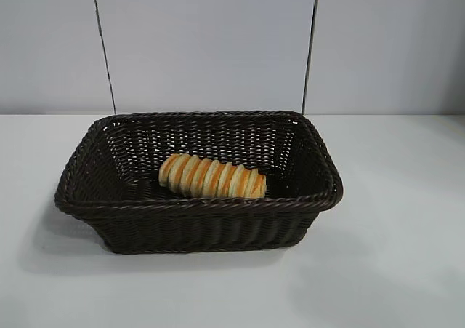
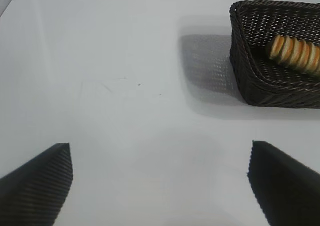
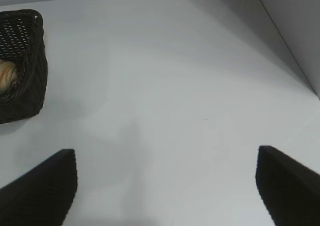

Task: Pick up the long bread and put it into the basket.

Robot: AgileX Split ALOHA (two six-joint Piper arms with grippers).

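The long bread (image 1: 212,177), a ridged tan loaf with orange-brown stripes, lies on its side inside the dark-brown wicker basket (image 1: 83,201) at the middle of the table. The bread (image 2: 295,53) and the basket (image 2: 250,80) also show in the left wrist view. In the right wrist view only an end of the bread (image 3: 7,74) shows inside the basket's corner (image 3: 27,90). My left gripper (image 2: 160,158) is open and empty over bare table, well away from the basket. My right gripper (image 3: 166,161) is open and empty over bare table on the basket's other side. Neither arm shows in the exterior view.
The white table (image 1: 392,270) runs on all sides of the basket. A pale wall (image 1: 211,44) with two thin dark vertical lines stands behind it. The table's edge and a side wall (image 3: 295,30) show in the right wrist view.
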